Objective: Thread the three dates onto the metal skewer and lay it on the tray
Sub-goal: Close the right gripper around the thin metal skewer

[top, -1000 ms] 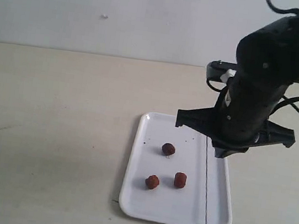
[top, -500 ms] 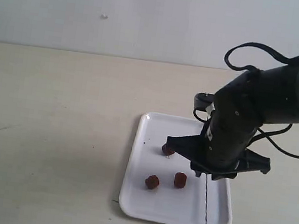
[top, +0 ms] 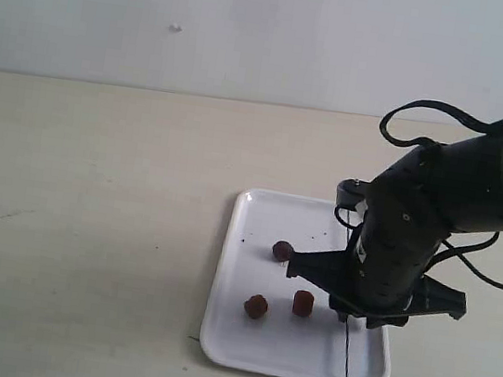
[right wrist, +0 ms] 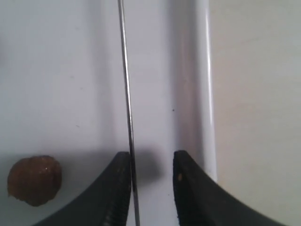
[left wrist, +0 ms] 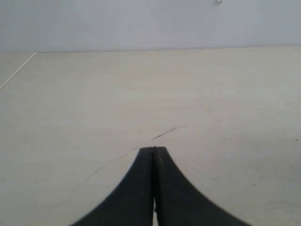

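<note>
The white tray (top: 233, 336) lies on the table with three dates loose on it: one at the back (top: 283, 250) and two nearer the front (top: 256, 306) (top: 303, 303). Along the tray's right side lies the metal skewer (top: 346, 366), its tip past the front rim. My right arm (top: 401, 256) is low over it and hides only its middle part. In the right wrist view my right gripper (right wrist: 151, 157) is open, and the skewer (right wrist: 126, 84) runs between the jaws, close against one finger. One date (right wrist: 34, 180) sits beside that finger. My left gripper (left wrist: 154, 149) is shut and empty over bare table.
The tray's raised rim (right wrist: 203, 84) runs just outside the right gripper's other finger. A few dark specks (top: 244, 238) dot the tray near its back left. A thin dark scratch (left wrist: 164, 133) marks the beige tabletop ahead of the left gripper.
My right arm has come down and toward the tray's front, until its gripper straddles the skewer. The skewer and the dates have not moved.
</note>
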Action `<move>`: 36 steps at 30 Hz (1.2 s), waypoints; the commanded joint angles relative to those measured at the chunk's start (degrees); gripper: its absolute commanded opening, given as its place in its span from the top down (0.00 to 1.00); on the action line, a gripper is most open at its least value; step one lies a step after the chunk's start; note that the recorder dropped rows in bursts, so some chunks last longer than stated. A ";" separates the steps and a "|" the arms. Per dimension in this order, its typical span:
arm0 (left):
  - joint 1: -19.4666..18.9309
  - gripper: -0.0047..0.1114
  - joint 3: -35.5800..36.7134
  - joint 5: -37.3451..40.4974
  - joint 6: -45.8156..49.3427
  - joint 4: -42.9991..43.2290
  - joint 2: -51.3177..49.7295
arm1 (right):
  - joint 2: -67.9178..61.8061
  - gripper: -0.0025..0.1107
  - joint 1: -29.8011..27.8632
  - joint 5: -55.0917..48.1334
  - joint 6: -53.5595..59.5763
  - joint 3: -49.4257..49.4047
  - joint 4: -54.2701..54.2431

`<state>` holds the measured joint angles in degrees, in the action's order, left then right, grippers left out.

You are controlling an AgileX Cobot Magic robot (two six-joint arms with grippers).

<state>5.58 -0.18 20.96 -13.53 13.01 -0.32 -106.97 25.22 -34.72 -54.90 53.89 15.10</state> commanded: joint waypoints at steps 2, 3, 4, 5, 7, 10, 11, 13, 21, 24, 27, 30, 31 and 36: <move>-0.16 0.96 0.18 -0.51 -0.28 0.01 0.32 | -0.11 0.69 0.06 -0.61 3.49 -0.25 -2.18; -0.16 0.96 0.18 -0.51 -0.28 0.01 0.32 | -0.11 0.69 0.06 -0.61 4.39 -0.25 -3.02; -0.16 0.96 0.18 -0.51 -0.28 0.01 0.32 | -0.11 0.69 0.06 -0.49 5.15 -0.25 -3.59; -0.16 0.96 0.18 -0.51 -0.28 0.01 0.32 | -0.11 0.69 0.06 -0.49 6.41 -0.25 -4.41; -0.16 0.96 0.18 -0.51 -0.28 0.01 0.32 | -0.11 0.69 0.06 -0.49 8.38 -0.25 -5.63; -0.16 0.96 0.18 -0.51 -0.28 0.01 0.32 | -0.11 0.69 0.06 -0.49 10.00 -0.25 -6.42; -0.16 0.96 0.18 -0.51 -0.28 0.01 0.32 | -0.11 0.69 0.06 -0.77 9.98 -0.25 -6.42; -0.16 0.96 0.18 -0.51 -0.28 0.01 0.32 | -0.11 0.69 0.06 -1.09 10.51 -0.25 -6.42; -0.16 0.96 0.18 -0.51 -0.28 0.01 0.32 | -0.11 0.69 0.06 -3.89 13.98 -0.25 -7.57; -0.16 0.96 0.18 -0.51 -0.28 0.01 0.32 | -0.11 0.69 0.06 -3.92 15.18 -0.25 -8.60; -0.16 0.96 0.18 -0.51 -0.28 0.01 0.32 | -0.11 0.69 0.06 -3.92 16.08 -0.25 -9.16; -0.16 0.96 0.18 -0.51 -0.28 0.01 0.32 | -0.11 0.69 0.06 -4.14 16.08 -0.25 -9.15; -0.16 0.96 0.18 -0.51 -0.28 0.01 0.32 | -0.11 0.69 0.06 -4.14 16.08 -0.25 -9.15; -0.16 0.96 0.18 -0.51 -0.28 0.01 0.32 | -0.25 0.69 0.06 -4.14 15.95 -0.25 -10.57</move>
<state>5.58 -0.18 20.96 -13.53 13.01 -0.32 -106.97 25.22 -38.70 -39.55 53.76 5.45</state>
